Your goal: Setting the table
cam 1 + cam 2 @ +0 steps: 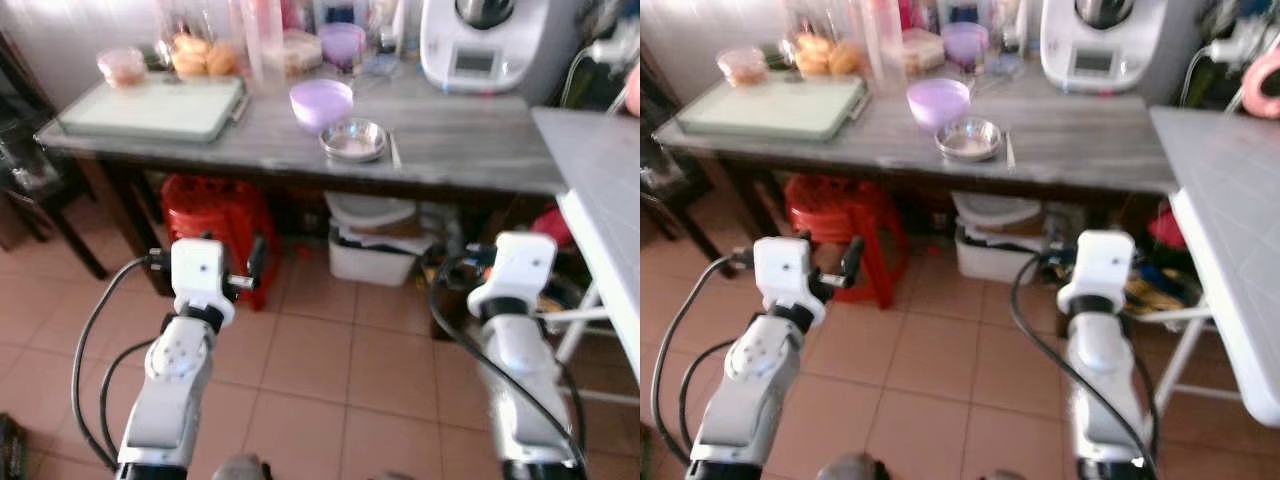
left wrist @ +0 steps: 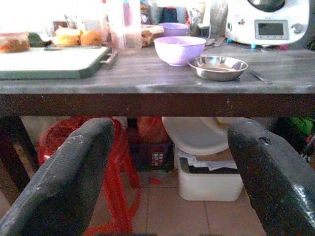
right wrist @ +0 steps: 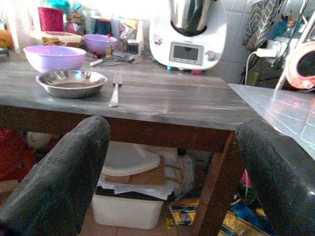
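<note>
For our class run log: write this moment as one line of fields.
stage: approach | left pincer: open, above table height | right pincer: open, likewise | on table: steel bowl, purple bowl, fork | nothing held

Head stereo pair: looking fwd and down at wooden table [image 1: 450, 150] from a little way back. Wrist cams: low, near table-edge height, facing it level. All four share steel bowl [image 2: 218, 67], purple bowl [image 3: 54, 57].

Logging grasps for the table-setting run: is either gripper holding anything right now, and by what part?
Nothing is held. The left gripper and right gripper are both open and empty, short of the table.
</note>
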Motion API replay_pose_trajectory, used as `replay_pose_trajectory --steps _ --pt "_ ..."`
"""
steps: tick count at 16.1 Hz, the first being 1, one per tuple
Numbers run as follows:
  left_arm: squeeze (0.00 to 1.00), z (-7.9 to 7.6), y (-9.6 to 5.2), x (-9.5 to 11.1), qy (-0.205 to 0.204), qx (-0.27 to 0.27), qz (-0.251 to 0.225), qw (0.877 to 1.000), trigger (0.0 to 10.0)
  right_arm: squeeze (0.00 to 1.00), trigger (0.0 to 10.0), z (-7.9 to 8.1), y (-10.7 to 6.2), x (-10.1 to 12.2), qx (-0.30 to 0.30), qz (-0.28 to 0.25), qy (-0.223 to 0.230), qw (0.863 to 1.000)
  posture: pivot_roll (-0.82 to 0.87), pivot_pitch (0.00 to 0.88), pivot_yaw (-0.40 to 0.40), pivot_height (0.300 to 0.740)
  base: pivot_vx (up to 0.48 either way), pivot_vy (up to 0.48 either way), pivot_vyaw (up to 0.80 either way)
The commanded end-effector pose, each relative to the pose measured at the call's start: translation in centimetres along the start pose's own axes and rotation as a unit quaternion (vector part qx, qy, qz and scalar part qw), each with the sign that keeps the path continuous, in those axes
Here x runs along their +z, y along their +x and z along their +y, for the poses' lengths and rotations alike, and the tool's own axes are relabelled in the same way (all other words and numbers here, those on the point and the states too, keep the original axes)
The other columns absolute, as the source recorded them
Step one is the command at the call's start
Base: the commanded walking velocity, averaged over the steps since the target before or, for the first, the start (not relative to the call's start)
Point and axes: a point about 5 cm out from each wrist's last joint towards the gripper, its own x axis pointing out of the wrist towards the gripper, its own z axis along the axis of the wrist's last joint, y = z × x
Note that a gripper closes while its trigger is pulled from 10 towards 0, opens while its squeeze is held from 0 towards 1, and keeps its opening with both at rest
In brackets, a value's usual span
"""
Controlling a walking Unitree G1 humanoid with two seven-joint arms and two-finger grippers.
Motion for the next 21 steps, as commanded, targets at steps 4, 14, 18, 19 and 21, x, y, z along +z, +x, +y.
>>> replay_pose_trajectory --steps 4,14,18,19,21 --pt "0.0 -0.43 0.13 0.26 -0.003 -0.018 -0.004 1.0 10.0 0.0 10.0 0.3 0.29 0.29 0.006 0.0 0.013 1.0 -0.01 0.0 0.014 0.74 0.0 -0.077 0.0" --pt "0.0 -0.37 0.19 0.27 -0.003 -0.018 -0.006 1.0 10.0 0.0 10.0 0.57 0.49 0.49 0.017 -0.006 0.025 1.0 -0.01 0.0 0.014 0.74 0.0 -0.353 0.0" --pt "0.0 -0.36 0.26 0.35 -0.001 -0.02 -0.008 1.0 10.0 0.0 10.0 0.45 0.67 0.43 0.015 -0.004 0.027 1.0 0.0 0.0 0.016 0.74 0.0 -0.389 0.0" --pt "0.0 -0.35 0.27 0.35 -0.001 -0.021 -0.008 1.0 10.0 0.0 10.0 0.49 0.67 0.42 0.015 -0.004 0.027 1.0 0.0 0.0 0.017 0.74 0.0 -0.42 0.0" --pt "0.0 -0.38 0.3 0.37 -0.001 -0.021 -0.008 1.0 10.0 0.0 10.0 0.51 0.69 0.4 0.016 -0.004 0.026 1.0 0.0 0.0 0.016 0.74 0.0 -0.422 0.0"
